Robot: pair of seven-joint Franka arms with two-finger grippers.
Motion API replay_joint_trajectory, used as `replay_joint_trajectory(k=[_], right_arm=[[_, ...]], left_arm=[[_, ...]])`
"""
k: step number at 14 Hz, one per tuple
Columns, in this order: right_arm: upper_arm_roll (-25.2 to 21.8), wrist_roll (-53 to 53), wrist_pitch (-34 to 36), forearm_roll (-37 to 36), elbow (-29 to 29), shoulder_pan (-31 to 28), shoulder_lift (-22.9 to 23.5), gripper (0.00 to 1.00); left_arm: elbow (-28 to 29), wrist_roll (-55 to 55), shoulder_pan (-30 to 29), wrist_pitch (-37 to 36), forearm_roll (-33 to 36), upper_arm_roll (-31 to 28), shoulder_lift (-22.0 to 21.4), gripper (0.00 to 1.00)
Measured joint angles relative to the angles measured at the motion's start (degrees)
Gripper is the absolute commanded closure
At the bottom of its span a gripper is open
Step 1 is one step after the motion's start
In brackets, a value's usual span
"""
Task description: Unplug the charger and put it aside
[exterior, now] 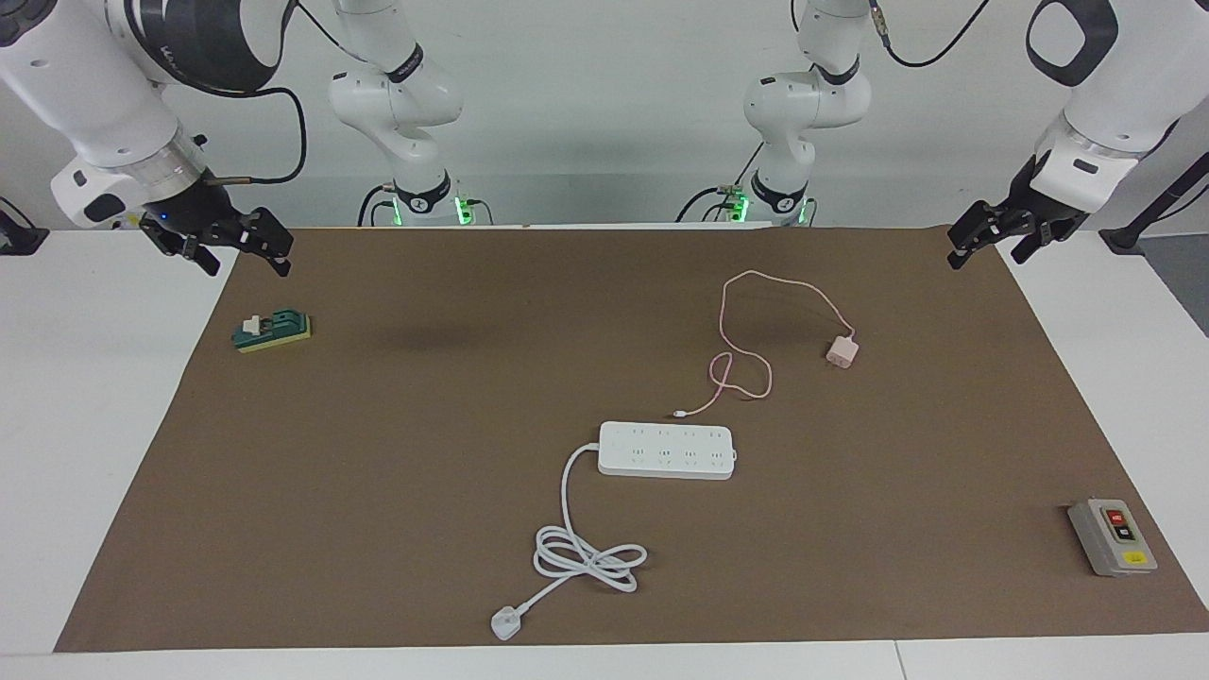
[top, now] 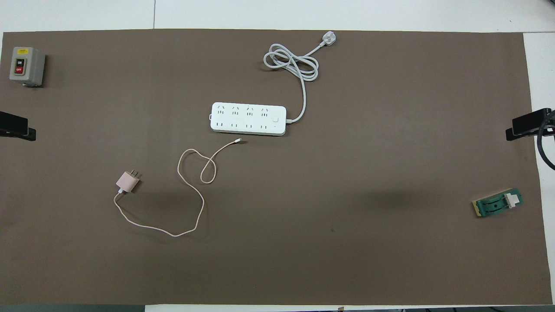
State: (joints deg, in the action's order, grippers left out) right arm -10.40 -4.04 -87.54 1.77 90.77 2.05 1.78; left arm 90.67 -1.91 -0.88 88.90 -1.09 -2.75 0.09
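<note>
The pale-pink charger (exterior: 842, 353) (top: 127, 182) lies on the brown mat, plugged into nothing, its prongs bare. It is nearer to the robots than the white power strip (exterior: 666, 450) (top: 248, 118) and toward the left arm's end. Its thin pink cable (top: 175, 235) loops across the mat, and its free tip ends just short of the strip. My left gripper (exterior: 990, 253) hangs open and empty over the mat's edge at the left arm's end. My right gripper (exterior: 246, 264) hangs open and empty over the mat's edge at the right arm's end.
The strip's thick white cord (exterior: 586, 557) (top: 290, 63) coils farther from the robots. A grey switch box (exterior: 1112, 536) (top: 26, 66) sits at the left arm's end. A small green block with a white part (exterior: 274, 331) (top: 497, 203) lies below my right gripper.
</note>
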Motion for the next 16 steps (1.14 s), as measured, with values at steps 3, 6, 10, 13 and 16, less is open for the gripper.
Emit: replay_joint_trajectory(k=[3,6,10,13,16], right_arm=[[0.0,0.0,0.0,0.0,0.0,0.0,0.0,0.0],[0.0,0.0,0.0,0.0,0.0,0.0,0.0,0.0],[0.0,0.0,0.0,0.0,0.0,0.0,0.0,0.0],[0.0,0.0,0.0,0.0,0.0,0.0,0.0,0.0],[0.1,0.0,-0.7,0.0,0.0,0.2,0.0,0.0]], left_arm=[[-0.2,0.0,-0.1,-0.1,0.0,0.0,0.0,0.0],[-0.3,0.0,0.1,-0.3,0.0,0.3,0.1,0.0],[-0.3,0.0,0.4,-0.3,0.0,0.3,0.1,0.0],[-0.3,0.0,0.4,-0.3,0.0,0.2,0.1,0.0],[-0.3,0.0,0.3,-0.3,0.0,0.1,0.1,0.0]])
